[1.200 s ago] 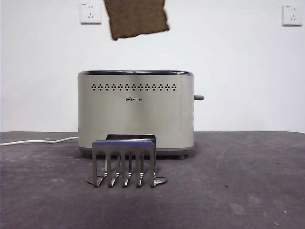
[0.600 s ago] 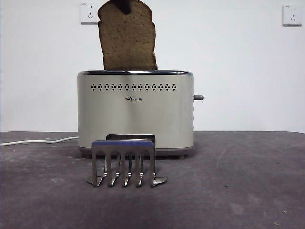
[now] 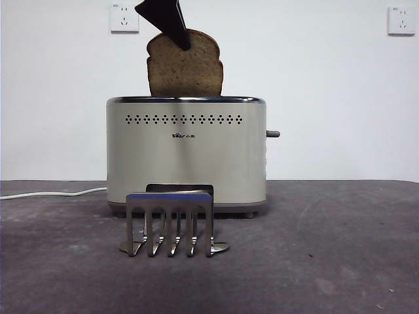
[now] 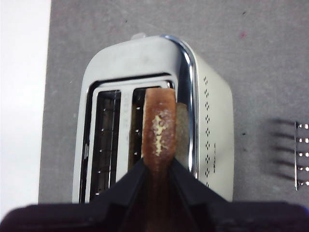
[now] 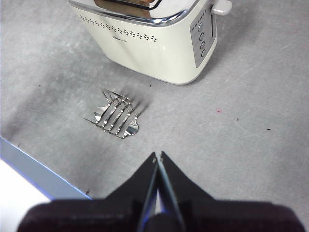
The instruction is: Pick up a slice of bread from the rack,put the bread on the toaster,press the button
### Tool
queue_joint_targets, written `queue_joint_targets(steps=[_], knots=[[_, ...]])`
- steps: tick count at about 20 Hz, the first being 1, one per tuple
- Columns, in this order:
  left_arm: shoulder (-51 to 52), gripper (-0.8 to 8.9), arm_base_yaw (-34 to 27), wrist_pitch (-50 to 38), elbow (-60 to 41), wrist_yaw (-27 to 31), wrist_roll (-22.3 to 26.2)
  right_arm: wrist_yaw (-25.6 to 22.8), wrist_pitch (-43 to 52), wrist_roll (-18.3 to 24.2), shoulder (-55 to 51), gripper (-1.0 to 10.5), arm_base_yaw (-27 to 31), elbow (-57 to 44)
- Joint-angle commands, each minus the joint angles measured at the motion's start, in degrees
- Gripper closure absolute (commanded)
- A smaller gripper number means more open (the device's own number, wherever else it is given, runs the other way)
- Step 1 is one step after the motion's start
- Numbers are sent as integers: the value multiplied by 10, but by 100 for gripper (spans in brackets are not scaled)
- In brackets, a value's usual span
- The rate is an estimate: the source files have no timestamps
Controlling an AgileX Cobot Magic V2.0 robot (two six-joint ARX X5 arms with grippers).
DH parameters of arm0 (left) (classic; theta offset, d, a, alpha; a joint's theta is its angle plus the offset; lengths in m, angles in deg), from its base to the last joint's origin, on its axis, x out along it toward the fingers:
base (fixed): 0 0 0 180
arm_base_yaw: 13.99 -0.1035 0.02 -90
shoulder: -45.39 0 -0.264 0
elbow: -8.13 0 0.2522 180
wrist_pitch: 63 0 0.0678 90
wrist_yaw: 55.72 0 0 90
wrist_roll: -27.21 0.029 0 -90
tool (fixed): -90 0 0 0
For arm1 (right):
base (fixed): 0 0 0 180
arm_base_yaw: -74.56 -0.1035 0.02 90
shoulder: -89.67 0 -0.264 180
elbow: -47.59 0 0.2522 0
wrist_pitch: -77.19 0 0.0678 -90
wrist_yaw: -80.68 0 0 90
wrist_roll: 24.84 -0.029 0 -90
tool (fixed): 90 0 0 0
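Observation:
The slice of bread (image 3: 185, 70) stands upright, its lower part down in a slot of the cream toaster (image 3: 186, 154). My left gripper (image 3: 175, 29) comes from above and is shut on the slice's domed top. In the left wrist view the jaws clamp the crust (image 4: 159, 128) over the slot nearer the holed side of the toaster (image 4: 212, 111). The silver rack (image 3: 171, 222) stands in front of the toaster, with nothing in it. My right gripper (image 5: 158, 157) is shut, hovering above the table near the rack (image 5: 115, 118).
The toaster's lever knob (image 3: 273, 133) sticks out on its right side, and its button panel (image 5: 202, 41) shows in the right wrist view. A white cable (image 3: 52, 193) runs left from the toaster. Two wall sockets (image 3: 124, 17) are on the back wall.
The slice has come down from above the toaster and its lower part has entered the slot. The left gripper has followed it down into view. The rack and toaster have not moved.

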Motion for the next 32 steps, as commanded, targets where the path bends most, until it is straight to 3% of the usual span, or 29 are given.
queue_joint_targets(steps=[1,4,7,8,12,15,22,25,28,32], knots=[[-24,822,-6,-9,-3,3,3,1,3,5,1,958,-2,0],[-34,795,-15,-40,-3,2,-30,1,10,5,10,958,-2,0],[-34,487,-17,-71,-3,5,-68,1,33,5,25,958,-2,0],[-34,453,-17,-71,-3,6,-71,1,43,5,30,958,-2,0],[-34,458,-16,-72,-3,5,-73,1,79,4,61,958,-2,0],[-26,458,-16,-80,-3,8,-109,1,126,-4,93,958,-2,0],[52,458,-16,-40,-3,32,-306,61,294,-52,199,958,-1,0],[101,458,-15,-5,-3,27,-386,65,391,-104,263,959,-1,0],[150,459,-15,29,-3,-44,-456,120,516,-181,335,959,0,1],[199,459,-14,47,-3,-76,-478,148,636,-250,428,959,1,1]])
